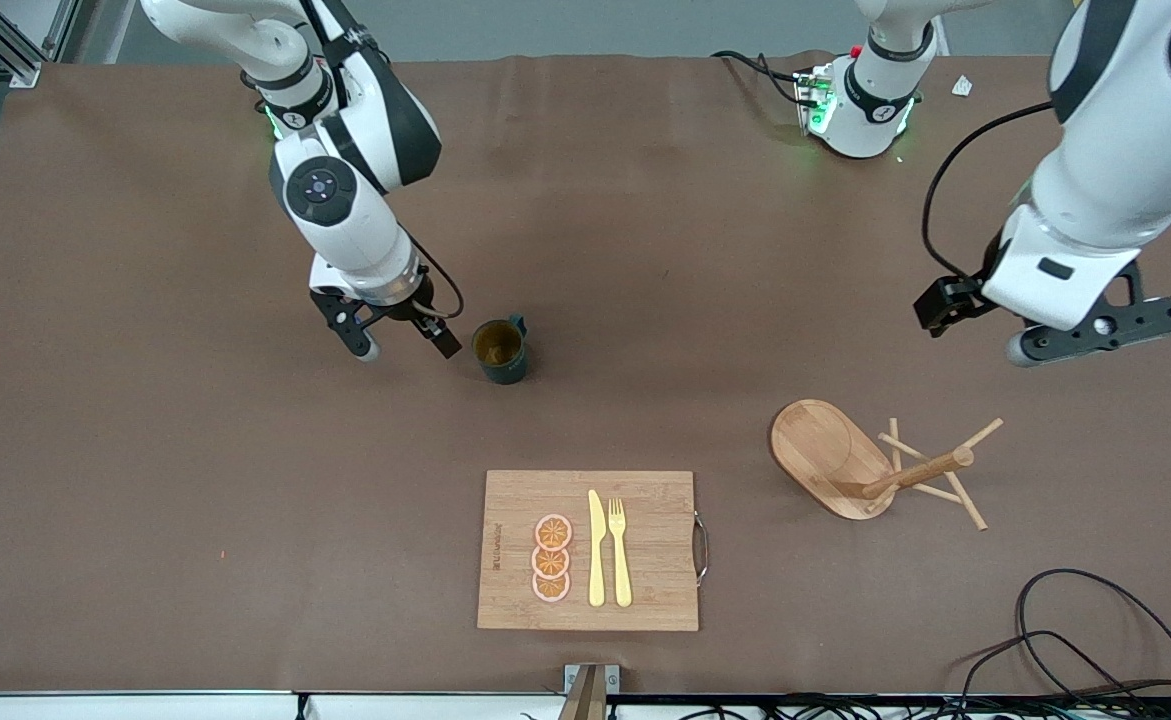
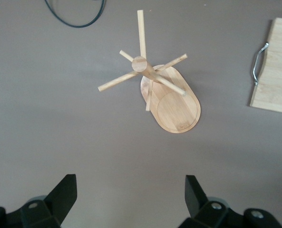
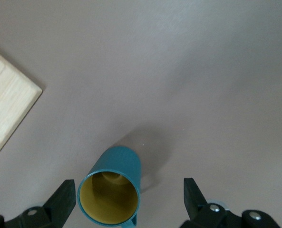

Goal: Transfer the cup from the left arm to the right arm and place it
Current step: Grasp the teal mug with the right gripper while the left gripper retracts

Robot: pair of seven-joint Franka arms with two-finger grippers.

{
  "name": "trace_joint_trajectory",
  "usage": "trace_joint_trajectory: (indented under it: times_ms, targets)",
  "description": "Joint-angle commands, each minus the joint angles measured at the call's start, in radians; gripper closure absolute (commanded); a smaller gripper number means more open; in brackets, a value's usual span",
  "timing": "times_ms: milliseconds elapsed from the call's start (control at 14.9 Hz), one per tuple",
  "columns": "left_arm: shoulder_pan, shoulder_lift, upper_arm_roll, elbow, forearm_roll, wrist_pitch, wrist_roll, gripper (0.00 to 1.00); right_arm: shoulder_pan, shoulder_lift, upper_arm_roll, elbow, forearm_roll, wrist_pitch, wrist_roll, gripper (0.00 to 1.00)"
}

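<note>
The cup (image 1: 500, 350) is a small dark teal mug with a yellowish inside. It stands upright on the brown table near the middle, its handle toward the robots' bases. My right gripper (image 1: 410, 348) is open and empty, well over the table just beside the cup toward the right arm's end. In the right wrist view the cup (image 3: 113, 187) shows between the open fingers (image 3: 63, 197), close to one of them, with no touch seen. My left gripper (image 1: 1100, 330) is open and empty, up over the table near the wooden mug rack (image 1: 845, 460).
The mug rack (image 2: 171, 99) has an oval base and several pegs. A wooden cutting board (image 1: 655, 520) with orange slices, a yellow knife and a fork lies nearer to the front camera than the cup. Black cables (image 1: 1095, 640) lie at the table's front corner.
</note>
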Motion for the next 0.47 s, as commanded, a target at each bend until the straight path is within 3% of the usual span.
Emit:
trace_joint_trajectory:
  times_ms: [0,134,269,403]
  targets:
    - [0.009,-0.077,0.061,-0.02,-0.071,-0.006,0.118,0.0,0.033,0.055,-0.01,-0.007,0.006,0.065,0.008,0.0]
    - [-0.06,-0.111,0.243,-0.034,-0.219,-0.009,0.253,0.0,0.074,0.102,-0.01,-0.01,0.0,0.123,0.007,0.0]
    - [-0.162,-0.155,0.406,-0.074,-0.245,-0.032,0.4,0.0,0.105,0.141,-0.012,-0.009,-0.005,0.163,0.005,0.0]
    - [-0.23,-0.175,0.506,-0.083,-0.246,-0.084,0.434,0.0,0.119,0.161,-0.012,-0.009,-0.005,0.181,0.005,0.0]
